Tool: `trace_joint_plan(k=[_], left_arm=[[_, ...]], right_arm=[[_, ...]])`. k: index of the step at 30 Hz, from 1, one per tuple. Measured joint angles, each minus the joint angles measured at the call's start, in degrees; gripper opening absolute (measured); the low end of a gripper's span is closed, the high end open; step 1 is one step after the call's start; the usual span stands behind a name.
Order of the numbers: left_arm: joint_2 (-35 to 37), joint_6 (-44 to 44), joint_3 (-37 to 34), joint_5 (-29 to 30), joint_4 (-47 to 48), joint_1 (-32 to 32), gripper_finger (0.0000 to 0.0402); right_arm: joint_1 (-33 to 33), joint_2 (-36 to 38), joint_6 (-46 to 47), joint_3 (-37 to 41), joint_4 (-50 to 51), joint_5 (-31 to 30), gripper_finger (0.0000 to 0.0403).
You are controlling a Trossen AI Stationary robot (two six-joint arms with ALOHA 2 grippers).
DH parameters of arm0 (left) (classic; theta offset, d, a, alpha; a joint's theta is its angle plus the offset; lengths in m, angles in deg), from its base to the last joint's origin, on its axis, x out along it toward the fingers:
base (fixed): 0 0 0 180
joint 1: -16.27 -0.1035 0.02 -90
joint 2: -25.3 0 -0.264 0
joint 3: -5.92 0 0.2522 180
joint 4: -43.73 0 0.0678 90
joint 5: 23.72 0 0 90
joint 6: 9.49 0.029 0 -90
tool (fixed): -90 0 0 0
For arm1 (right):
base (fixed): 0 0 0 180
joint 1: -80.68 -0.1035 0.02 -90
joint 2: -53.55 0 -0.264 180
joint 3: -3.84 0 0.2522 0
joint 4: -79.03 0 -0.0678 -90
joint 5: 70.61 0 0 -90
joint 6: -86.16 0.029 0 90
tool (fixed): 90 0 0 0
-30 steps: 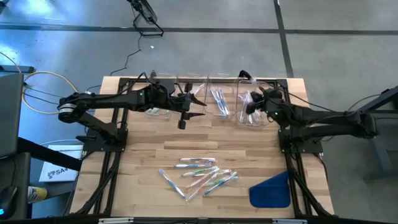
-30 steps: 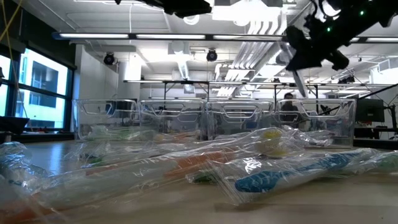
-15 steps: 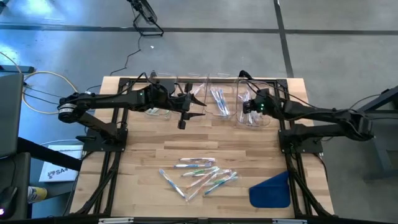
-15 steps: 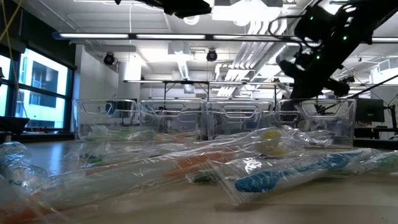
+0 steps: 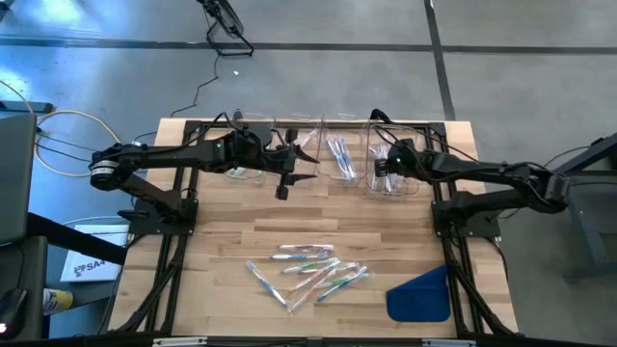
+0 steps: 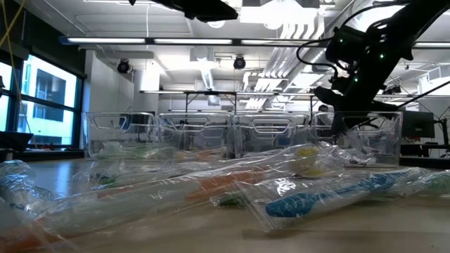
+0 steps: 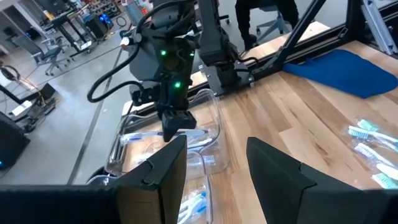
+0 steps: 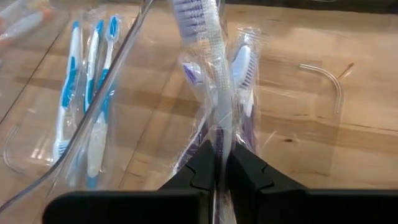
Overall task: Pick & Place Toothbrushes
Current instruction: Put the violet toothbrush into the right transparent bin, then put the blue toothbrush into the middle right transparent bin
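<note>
Several plastic-wrapped toothbrushes [image 5: 308, 270] lie loose in a pile on the table's near middle and fill the foreground of the low view [image 6: 316, 197]. Clear bins stand in a row along the far edge. My right gripper [image 5: 383, 170] hangs over the rightmost bin [image 5: 393, 183], shut on a wrapped purple toothbrush [image 8: 208, 74]. More purple toothbrushes [image 8: 244, 68] lie in that bin, and blue ones [image 8: 93, 93] lie in the bin beside it. My left gripper [image 7: 217, 180] is open, held above the table in front of the middle bins [image 5: 282, 183], touching nothing. My right gripper pinches the wrapped purple toothbrush by its handle [image 8: 219, 134] between the two fingers. The fingers come from above, slanting down, and lie along the brush. Its bristle head [image 8: 194, 15] points away from the fingers into the bin. Whether the head touches anything, I cannot tell.
A blue flat cloth piece [image 5: 419, 294] lies at the table's near right corner. Bare wood lies between the bins and the pile. Black arm frames [image 5: 164, 207] stand at both sides of the table.
My right gripper has come down to the rim of the rightmost bin, still shut on the purple toothbrush.
</note>
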Motion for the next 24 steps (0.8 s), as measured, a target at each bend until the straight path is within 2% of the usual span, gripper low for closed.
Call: trace_joint_plan(k=[8,18,24], left_arm=[[-0.01,0.06,0.0,0.86,-0.02,0.0,0.0163],[0.01,0.12,0.0,0.91,-0.02,0.0,0.0163],[0.01,0.16,0.0,1.06,-0.02,0.0,0.0163]], right_arm=[[0.0,0.0,-0.07,0.0,-0.53,-0.1,0.0059],[-0.02,0.18,-0.56,0.0,-1.0,-0.65,0.0136],[-0.04,2.96,-5.28,0.0,-4.04,-0.25,0.0138]])
